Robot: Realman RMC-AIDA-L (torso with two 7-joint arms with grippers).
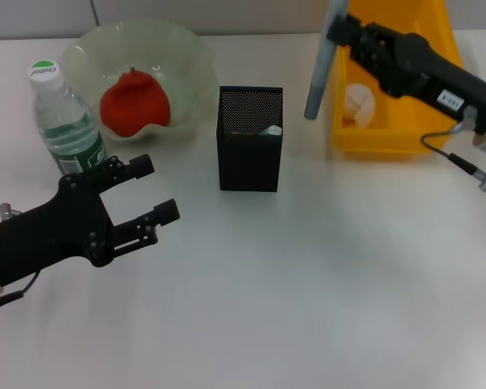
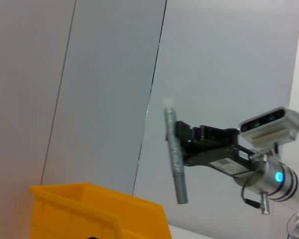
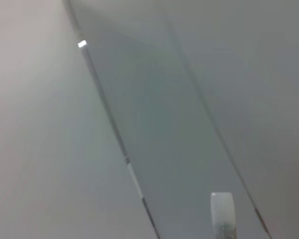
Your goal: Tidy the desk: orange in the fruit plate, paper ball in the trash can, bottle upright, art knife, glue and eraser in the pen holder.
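Nearest to me, I see the left gripper (image 1: 150,191) low over the table (image 1: 308,308), its fingers apart and holding nothing. Just beyond it the bottle (image 1: 65,121) stands upright. Behind that, the orange (image 1: 134,104) lies in the fruit plate (image 1: 190,57). The pen holder (image 1: 250,138) is at the middle. Farther right, the right gripper (image 1: 338,34) is clamped on the grey art knife (image 1: 317,74), beside the yellow trash can (image 1: 389,138).
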